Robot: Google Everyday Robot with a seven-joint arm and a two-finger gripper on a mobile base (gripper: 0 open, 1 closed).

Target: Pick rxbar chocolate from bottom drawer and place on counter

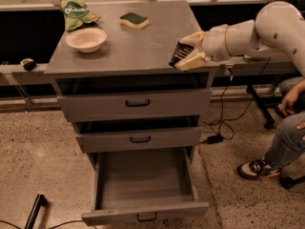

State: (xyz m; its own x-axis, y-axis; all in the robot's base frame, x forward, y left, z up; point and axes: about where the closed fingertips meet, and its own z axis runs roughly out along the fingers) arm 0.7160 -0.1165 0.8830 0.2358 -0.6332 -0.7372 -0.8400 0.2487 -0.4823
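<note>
My gripper (187, 51) reaches in from the right and is shut on the rxbar chocolate (179, 53), a small black bar with white print held between the cream fingers. It hangs just above the right front part of the counter (143, 46). The bottom drawer (143, 187) is pulled open and its inside looks empty. The two upper drawers are shut.
On the counter stand a white bowl (86, 39), a green bag (75, 11) at the back left and a green-and-yellow sponge (133, 19) at the back. A seated person's leg and shoe (281, 147) are at the right. Cables hang beside the cabinet.
</note>
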